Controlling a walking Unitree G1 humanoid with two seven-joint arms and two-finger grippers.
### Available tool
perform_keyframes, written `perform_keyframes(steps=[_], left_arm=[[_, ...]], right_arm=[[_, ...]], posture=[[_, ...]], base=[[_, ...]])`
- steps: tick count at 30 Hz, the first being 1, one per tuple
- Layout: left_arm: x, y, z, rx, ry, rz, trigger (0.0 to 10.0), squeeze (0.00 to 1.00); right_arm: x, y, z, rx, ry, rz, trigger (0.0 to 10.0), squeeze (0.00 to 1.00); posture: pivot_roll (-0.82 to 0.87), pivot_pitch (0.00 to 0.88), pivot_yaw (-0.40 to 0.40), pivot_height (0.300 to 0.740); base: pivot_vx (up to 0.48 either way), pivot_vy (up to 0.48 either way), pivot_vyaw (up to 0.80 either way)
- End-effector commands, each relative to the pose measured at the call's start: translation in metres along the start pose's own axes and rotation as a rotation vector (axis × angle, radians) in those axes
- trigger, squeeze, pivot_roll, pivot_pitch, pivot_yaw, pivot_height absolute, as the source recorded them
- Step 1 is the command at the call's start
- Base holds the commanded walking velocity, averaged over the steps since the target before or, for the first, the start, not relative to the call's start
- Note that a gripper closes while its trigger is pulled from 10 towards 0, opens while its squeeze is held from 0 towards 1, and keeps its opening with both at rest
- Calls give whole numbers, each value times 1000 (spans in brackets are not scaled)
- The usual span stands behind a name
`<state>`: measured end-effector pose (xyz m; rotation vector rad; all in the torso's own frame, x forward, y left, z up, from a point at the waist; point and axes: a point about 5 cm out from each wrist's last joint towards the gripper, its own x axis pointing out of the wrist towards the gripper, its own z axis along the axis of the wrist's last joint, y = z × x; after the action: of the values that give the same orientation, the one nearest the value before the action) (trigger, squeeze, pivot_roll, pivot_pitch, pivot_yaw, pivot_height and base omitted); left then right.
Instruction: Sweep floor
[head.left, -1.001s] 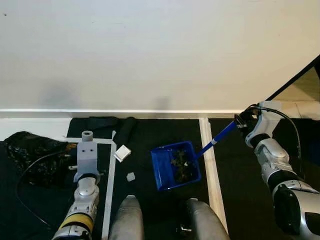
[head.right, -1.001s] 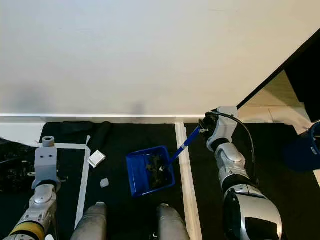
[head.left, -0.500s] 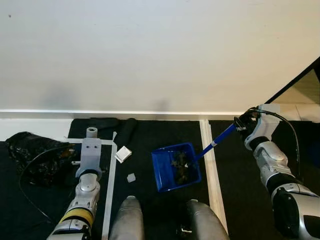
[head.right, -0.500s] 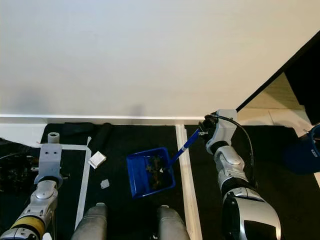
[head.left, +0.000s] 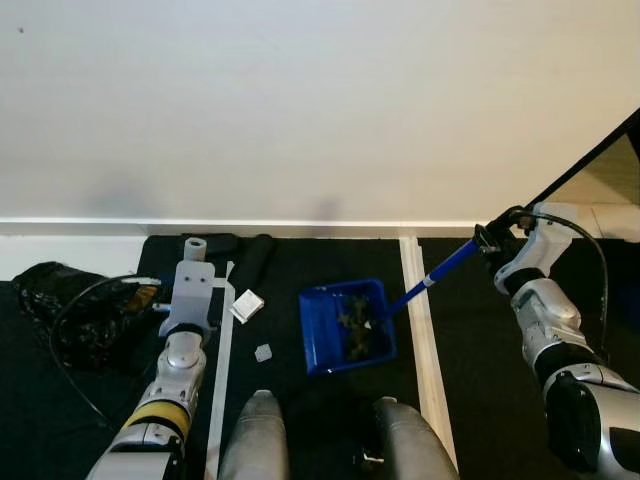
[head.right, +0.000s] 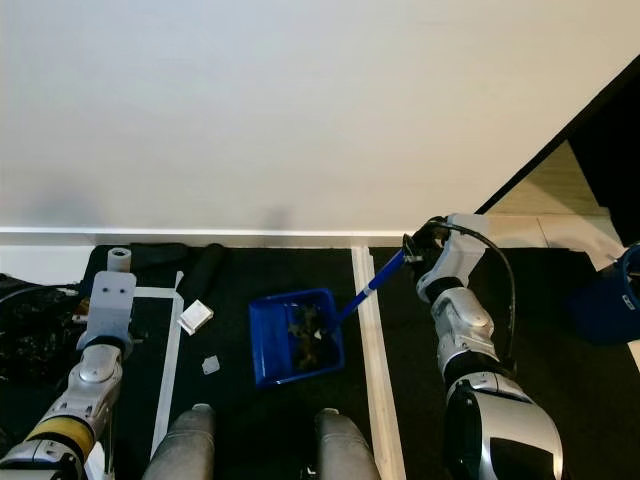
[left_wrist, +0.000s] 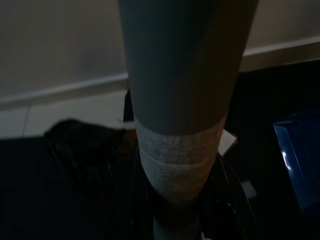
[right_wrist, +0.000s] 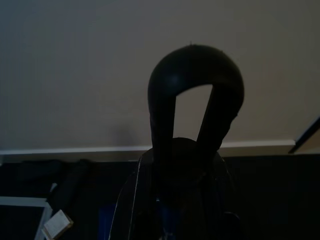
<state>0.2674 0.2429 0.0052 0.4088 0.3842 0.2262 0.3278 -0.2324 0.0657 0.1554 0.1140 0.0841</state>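
On black floor (head.left: 300, 262) before a white wall (head.left: 300, 100), a blue dustpan (head.left: 345, 325) filled with dark debris (head.left: 352, 322) sits between the robot's arms, its handle (head.left: 436, 276) slanting up to the right pincer (head.left: 487, 243), which is clamped on the handle's end. Left of the dustpan, two white scraps (head.left: 246, 305) lie by a white tape line (head.left: 220, 350), and beyond that line the left pincer (left_wrist: 180, 210) grips a grey pole (left_wrist: 182, 90) wrapped with pale tape. Farther left of the dustpan lies a crumpled black bag (head.left: 70, 300).
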Motion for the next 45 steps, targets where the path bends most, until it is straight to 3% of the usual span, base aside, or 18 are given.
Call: perform_keyframes(steps=[1, 8, 16, 23, 33, 40, 45], left_arm=[[5, 7, 15, 83, -86, -14, 10000, 0], [13, 14, 40, 127, -166, -32, 10000, 0], [16, 17, 56, 195, -231, -64, 10000, 0], [16, 20, 68, 260, -284, -113, 10000, 0], [9, 17, 79, 260, -375, -177, 10000, 0], [5, 9, 81, 272, -386, -219, 10000, 0], [5, 9, 87, 260, -404, -212, 10000, 0]], right_arm=[[1, -6, 9, 14, -20, 9, 10000, 0], [3, -7, 12, -11, 39, 79, 10000, 0], [2, -6, 5, -26, 77, 59, 10000, 0], [6, 4, 1, -1, 70, 21, 10000, 0], [12, 31, -11, 57, 75, 6, 10000, 0], [11, 38, -20, -16, 128, 13, 10000, 0], [16, 40, -12, -45, 111, 6, 10000, 0]], posture=[[126, 55, -69, 740], [115, 58, -67, 740], [119, 64, -72, 740], [125, 88, -66, 740], [138, 206, -65, 740], [139, 250, -82, 740], [137, 259, -97, 740]], base=[[0, 0, 0], [0, 0, 0], [0, 0, 0], [0, 0, 0], [0, 0, 0], [0, 0, 0], [0, 0, 0]])
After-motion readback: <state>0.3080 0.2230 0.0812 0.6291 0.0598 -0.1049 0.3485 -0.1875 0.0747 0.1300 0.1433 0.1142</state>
